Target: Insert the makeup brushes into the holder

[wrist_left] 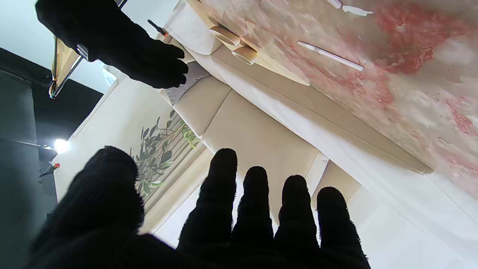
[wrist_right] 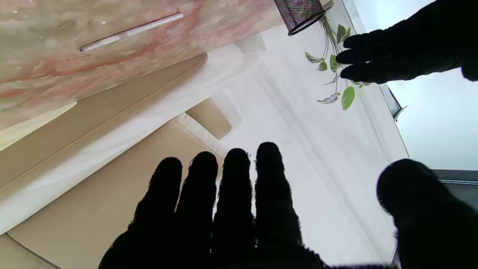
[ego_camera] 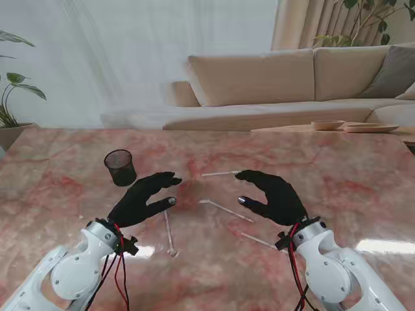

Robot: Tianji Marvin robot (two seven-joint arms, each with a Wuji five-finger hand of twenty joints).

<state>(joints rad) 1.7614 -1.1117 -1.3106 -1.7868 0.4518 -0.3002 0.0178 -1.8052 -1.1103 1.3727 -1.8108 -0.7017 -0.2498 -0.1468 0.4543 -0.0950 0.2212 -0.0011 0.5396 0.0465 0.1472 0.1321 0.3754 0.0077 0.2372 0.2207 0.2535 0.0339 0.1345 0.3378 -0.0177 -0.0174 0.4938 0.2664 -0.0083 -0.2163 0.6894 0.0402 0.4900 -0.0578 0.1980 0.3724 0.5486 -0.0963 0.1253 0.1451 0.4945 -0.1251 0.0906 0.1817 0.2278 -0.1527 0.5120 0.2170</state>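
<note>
A dark mesh holder (ego_camera: 120, 167) stands upright on the marble table, left of centre; its rim shows in the right wrist view (wrist_right: 300, 13). Several thin white makeup brushes lie flat: one far brush (ego_camera: 219, 173) (wrist_left: 330, 55) (wrist_right: 130, 31), one middle brush (ego_camera: 225, 210), one near my left hand (ego_camera: 169, 233), one by my right wrist (ego_camera: 259, 241). My left hand (ego_camera: 146, 197) hovers open beside the holder, fingers spread (wrist_left: 257, 209). My right hand (ego_camera: 272, 194) hovers open over the middle brush, holding nothing; its fingers (wrist_right: 220, 194) are apart.
The table's far edge (ego_camera: 207, 129) meets a beige sofa (ego_camera: 292, 78). Wooden bowls (ego_camera: 327, 125) sit on a low table at the far right. A potted plant (ego_camera: 10, 97) stands at the far left.
</note>
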